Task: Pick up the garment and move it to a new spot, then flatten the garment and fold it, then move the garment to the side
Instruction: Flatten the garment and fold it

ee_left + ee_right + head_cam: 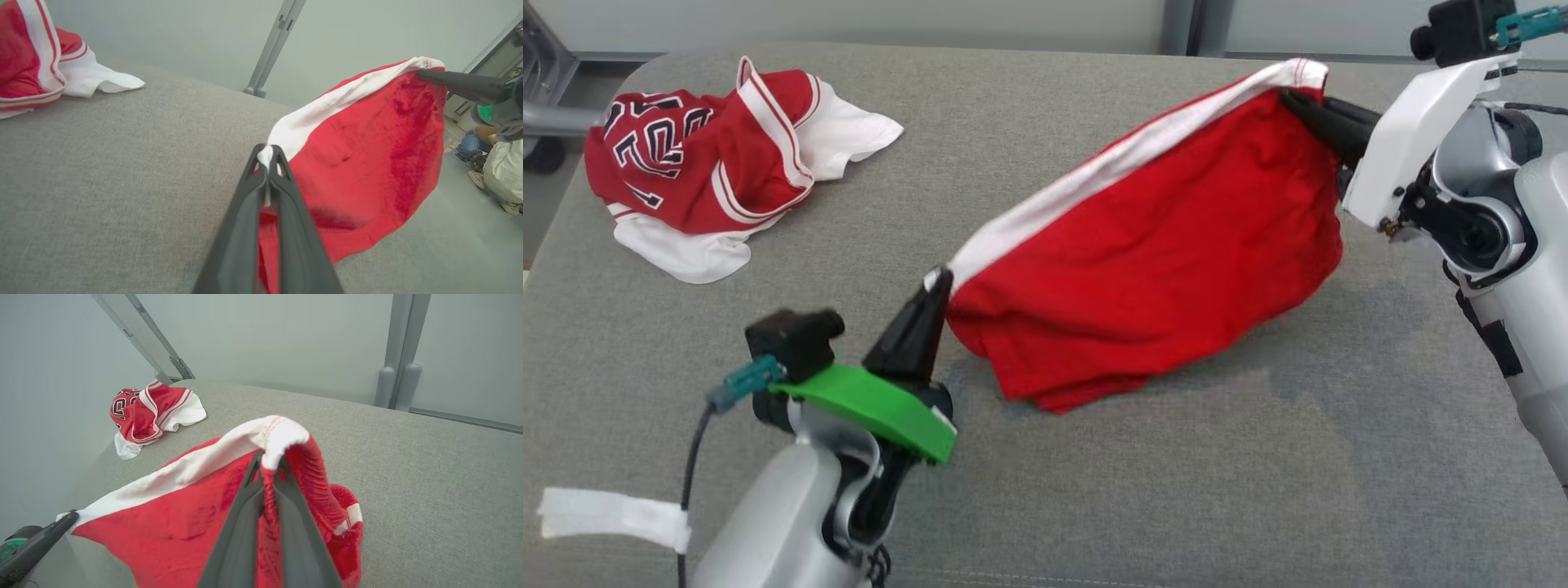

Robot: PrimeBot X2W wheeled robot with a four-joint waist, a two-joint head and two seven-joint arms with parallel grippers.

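Carrying garment (1160, 245), clamped at white band in left pincer (939, 278) and right pincer (1292, 98).
Stretched over worktop (1258, 490), seemingly touching it with lower edge; next, likely: laying flat on free spot, away from jersey (703, 163).

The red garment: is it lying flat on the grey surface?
No: the red garment hangs sagging by its white band, pinched at either end by the left gripper and the right gripper.

Black lettering on the crumpled red jersey (698, 155) (too creased for any legible word)
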